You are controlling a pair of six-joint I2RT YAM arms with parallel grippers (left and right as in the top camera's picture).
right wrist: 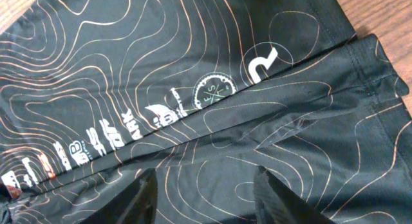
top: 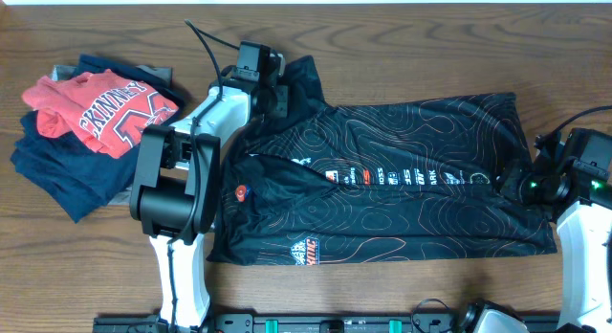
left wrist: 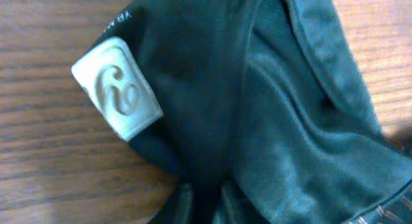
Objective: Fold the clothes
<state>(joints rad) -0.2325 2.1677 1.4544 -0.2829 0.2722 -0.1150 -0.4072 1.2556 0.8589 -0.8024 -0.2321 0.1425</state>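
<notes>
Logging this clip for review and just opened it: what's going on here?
Two robot arms are working on a black garment spread flat on the table. The left gripper looks closed on bunched fabric at the garment's far left corner, near a white tag. The right gripper hangs open over the garment's right edge, not gripping. A red shirt on navy garments sits to the left, untouched.
</notes>
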